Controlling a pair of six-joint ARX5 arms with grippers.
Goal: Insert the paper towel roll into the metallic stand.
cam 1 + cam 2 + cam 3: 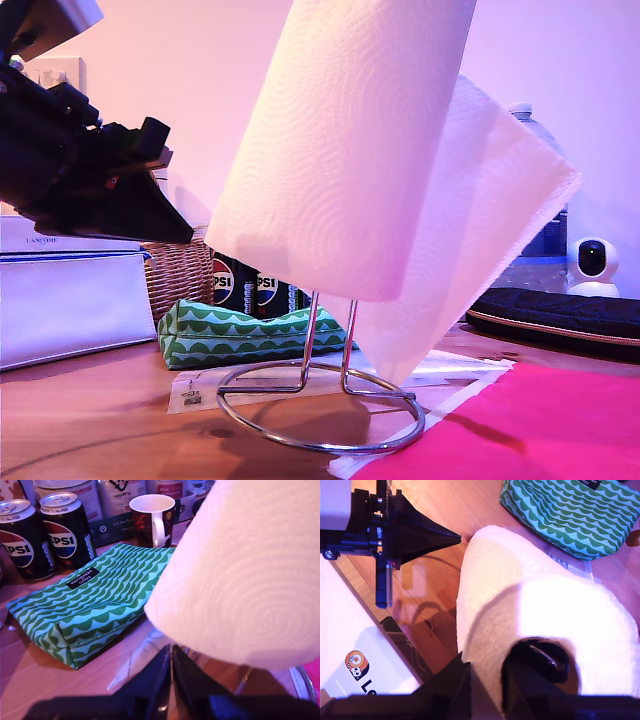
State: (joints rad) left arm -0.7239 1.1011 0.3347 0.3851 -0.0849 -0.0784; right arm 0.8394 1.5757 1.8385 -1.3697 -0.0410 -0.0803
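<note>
In the exterior view the metallic stand [325,395] sits nearest, its round ring base on the wooden counter [90,410] with the two upright rods running up into the paper towel roll [345,140]. The roll hangs tilted over the stand, its long axis leaning with the top toward the exterior view's right; its lower end is above the ring, off the counter. A loose sheet flap trails down on the exterior view's right side of the roll. My first gripper [160,150] reaches in from the exterior view's left, pointing toward the roll but apart from it. Behind the stand lie a green patterned pouch [250,335], two Pepsi cans [245,285] and a wicker basket [180,275]; what is inside the basket cannot be told. A pink sheet [530,425] covers the counter at the exterior view's right.

In the first wrist view, the fingers of my first gripper [171,667] are pressed together, holding nothing, just under the roll's [250,575] lower end. The pouch [95,600], the cans [45,535] and a mug [154,517] stand beyond.

In the second wrist view, my second gripper [487,685] clamps the roll's [530,610] top rim, one finger outside, the other in the core hole. My first gripper [457,538] points at the roll's side.
</note>
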